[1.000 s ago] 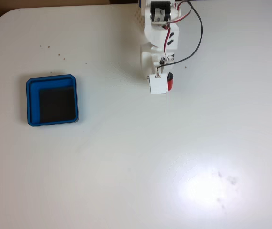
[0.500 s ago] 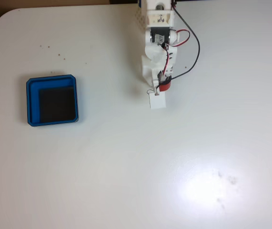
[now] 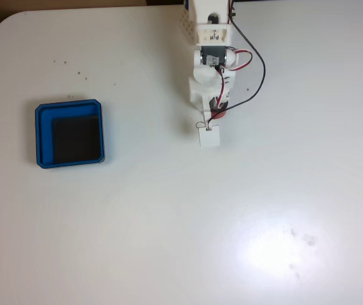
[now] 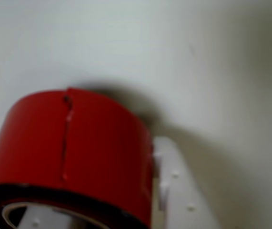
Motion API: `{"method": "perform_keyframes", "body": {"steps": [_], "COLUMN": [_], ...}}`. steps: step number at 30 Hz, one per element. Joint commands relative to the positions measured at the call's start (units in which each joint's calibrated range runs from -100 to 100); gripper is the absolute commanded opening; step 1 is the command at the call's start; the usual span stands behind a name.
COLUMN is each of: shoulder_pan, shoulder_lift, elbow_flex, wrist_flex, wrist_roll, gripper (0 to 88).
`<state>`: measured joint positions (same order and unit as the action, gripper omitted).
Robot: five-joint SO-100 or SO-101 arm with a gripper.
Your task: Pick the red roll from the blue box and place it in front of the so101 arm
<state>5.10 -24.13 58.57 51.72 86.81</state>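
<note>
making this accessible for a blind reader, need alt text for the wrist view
A red roll of tape fills the lower left, seen close up, with a white gripper finger against its right side. Behind it is the plain white table, where the roll casts a soft shadow.

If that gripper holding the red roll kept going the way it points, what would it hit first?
Most likely the white table. In the wrist view the gripper with the red roll faces bare tabletop; how far away it is is unclear.
</note>
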Motion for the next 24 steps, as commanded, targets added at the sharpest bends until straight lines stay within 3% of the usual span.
{"method": "perform_keyframes", "body": {"steps": [1, 24], "shoulder_pan": [-0.3, 0.2], "shoulder_lift": [0.1, -0.5], "elbow_flex": [-0.9, -0.9], "wrist_flex": [-0.9, -0.9], "wrist_roll": [0.3, 0.3], "gripper": [0.6, 5.1]}}
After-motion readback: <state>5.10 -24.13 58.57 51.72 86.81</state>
